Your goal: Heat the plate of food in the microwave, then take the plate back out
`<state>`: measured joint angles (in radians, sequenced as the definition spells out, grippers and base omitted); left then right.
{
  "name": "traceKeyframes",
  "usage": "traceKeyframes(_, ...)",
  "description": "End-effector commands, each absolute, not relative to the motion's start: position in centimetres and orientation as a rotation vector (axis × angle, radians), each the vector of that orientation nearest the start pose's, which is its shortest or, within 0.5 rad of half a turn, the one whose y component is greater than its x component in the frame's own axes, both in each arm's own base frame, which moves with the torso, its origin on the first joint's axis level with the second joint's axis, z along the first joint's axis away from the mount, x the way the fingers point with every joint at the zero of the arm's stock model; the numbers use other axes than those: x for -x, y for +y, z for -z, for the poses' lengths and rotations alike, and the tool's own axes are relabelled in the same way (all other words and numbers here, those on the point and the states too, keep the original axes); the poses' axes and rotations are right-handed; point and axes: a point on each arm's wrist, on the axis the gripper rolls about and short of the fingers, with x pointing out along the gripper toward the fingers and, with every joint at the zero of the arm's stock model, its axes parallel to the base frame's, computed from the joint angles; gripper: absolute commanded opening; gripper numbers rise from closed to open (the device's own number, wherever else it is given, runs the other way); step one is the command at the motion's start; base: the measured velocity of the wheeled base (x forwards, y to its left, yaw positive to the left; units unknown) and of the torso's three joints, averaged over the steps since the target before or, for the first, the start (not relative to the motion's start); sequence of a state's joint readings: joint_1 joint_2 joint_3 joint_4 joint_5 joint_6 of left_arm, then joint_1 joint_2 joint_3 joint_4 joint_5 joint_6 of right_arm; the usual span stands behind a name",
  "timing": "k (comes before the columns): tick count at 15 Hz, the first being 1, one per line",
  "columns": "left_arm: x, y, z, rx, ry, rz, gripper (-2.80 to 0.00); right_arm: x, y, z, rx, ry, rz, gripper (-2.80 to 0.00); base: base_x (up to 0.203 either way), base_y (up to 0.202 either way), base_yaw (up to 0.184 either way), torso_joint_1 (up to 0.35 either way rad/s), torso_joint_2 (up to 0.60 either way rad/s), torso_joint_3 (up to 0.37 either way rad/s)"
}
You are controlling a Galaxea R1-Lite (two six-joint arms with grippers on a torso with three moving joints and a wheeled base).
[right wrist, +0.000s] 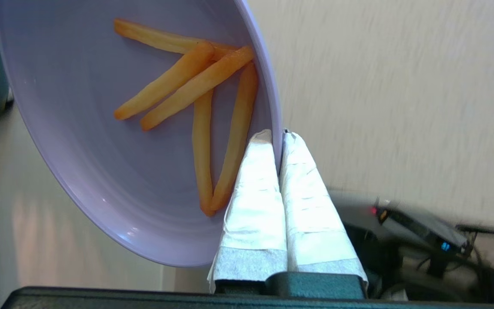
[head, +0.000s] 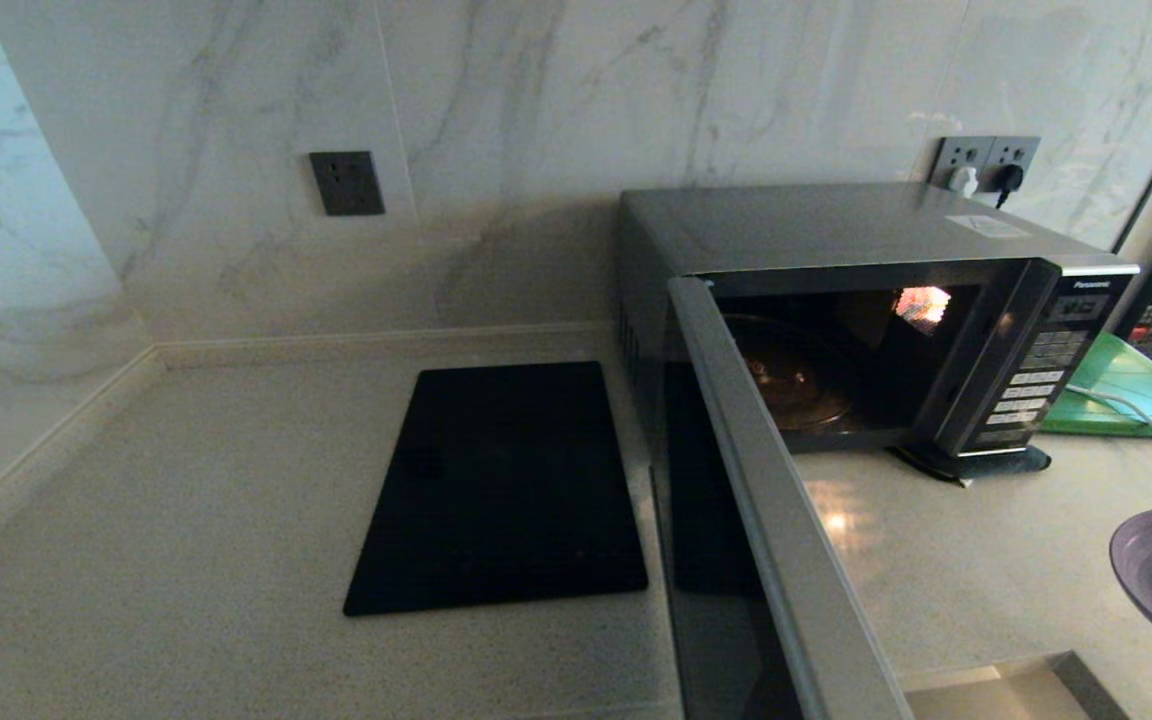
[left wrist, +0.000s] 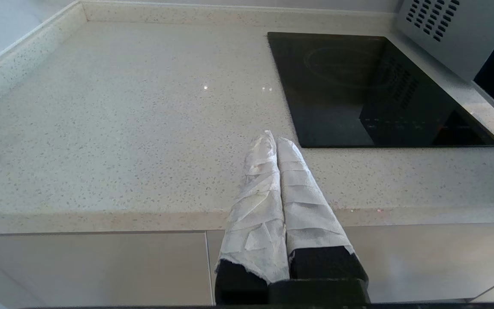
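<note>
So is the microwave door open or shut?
Open. The microwave door swings out toward the camera, showing the lit cavity and bare glass turntable.

The pale speckled desk (head: 186,520) carries the microwave (head: 836,230) with its door swung open, a flat black panel (head: 496,490) just beside it, and a green board (head: 1136,390) beyond.

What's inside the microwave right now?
The microwave stands open, and only its glass turntable shows inside. The plate of food is outside, pinched at its rim by the right gripper. The open door hides the front left corner.
</note>
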<state>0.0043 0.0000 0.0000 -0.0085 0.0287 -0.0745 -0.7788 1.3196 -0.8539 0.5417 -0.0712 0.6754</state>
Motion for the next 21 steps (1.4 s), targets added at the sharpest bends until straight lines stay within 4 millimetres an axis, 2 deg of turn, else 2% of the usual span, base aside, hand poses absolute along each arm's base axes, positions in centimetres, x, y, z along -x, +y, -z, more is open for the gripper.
traceKeyframes(1,2.3,0.1,-7.6,0.075,-0.009,-0.033,-2.8,-13.4,-15.1,-17.5,-0.974,0.748,1.151,-2.8,0.0,0.0,0.0,0.0,0.0,0.0)
traceKeyframes(4,2.3,0.1,-7.6,0.075,-0.009,-0.033,-2.8,-14.2,-17.2,-16.8,-0.987,0.756,1.182,-2.8,0.0,0.0,0.0,0.0,0.0,0.0)
traceKeyframes(8,2.3,0.1,-7.6,0.075,-0.009,-0.033,-2.8,-14.1,-19.7,-15.6,-1.015,0.773,1.236,-2.8,0.0,0.0,0.0,0.0,0.0,0.0)
traceKeyframes(14,2.3,0.1,-7.6,0.075,-0.009,-0.033,-2.8,-14.3,-21.6,-14.2,-1.035,0.798,1.262,-2.8,0.0,0.0,0.0,0.0,0.0,0.0)
traceKeyframes(21,2.3,0.1,-7.6,0.075,-0.009,-0.033,-2.8,-14.5,-23.0,-12.2,-1.054,0.879,1.27,-2.8,0.0,0.0,0.0,0.0,0.0,0.0)
